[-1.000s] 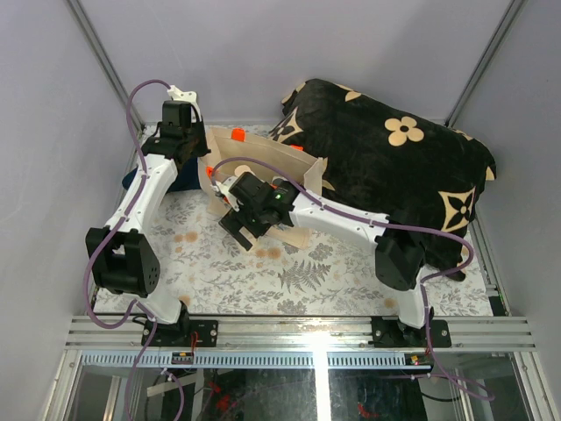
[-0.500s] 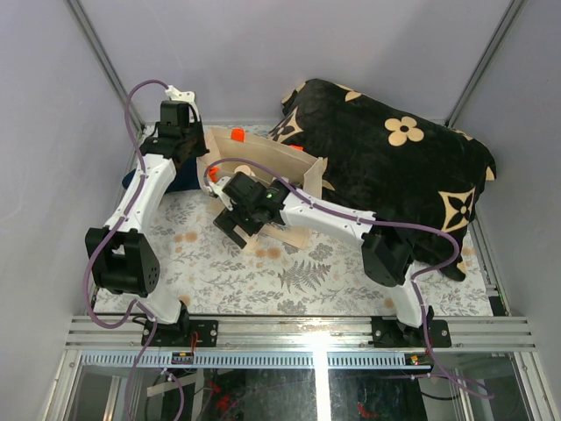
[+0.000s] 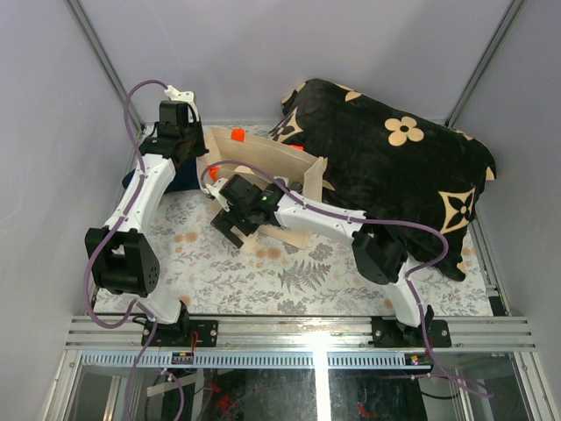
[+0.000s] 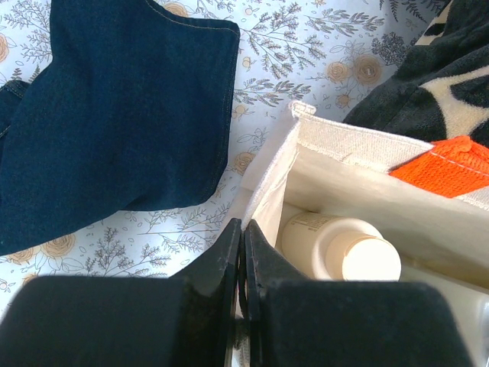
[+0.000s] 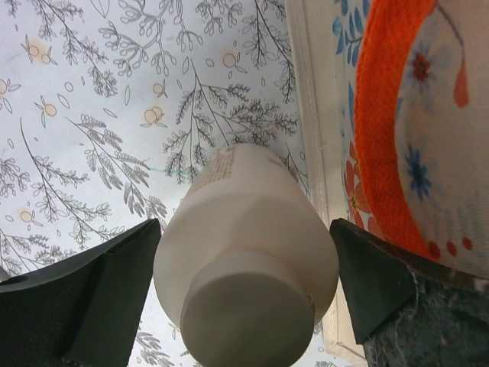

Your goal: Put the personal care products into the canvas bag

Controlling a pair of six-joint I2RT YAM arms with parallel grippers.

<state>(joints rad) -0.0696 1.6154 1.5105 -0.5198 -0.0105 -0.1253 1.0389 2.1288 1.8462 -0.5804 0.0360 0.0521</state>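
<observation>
Right gripper (image 5: pixel 244 233) is open around 1 cream bottle (image 5: pixel 229 199) just beside the canvas bag (image 4: pixel 359 145). Left gripper (image 4: pixel 241 229) is squeezed closed at the bag's corner, with a second bottle (image 4: pixel 336 245) lying inside.

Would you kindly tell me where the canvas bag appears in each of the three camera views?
Top external: canvas bag at centre, left of the black cushion.
Left wrist: canvas bag lower right, open, a cream bottle inside.
Right wrist: canvas bag along the right edge, beside a bottle.
Shared landmark: its orange handles.
</observation>
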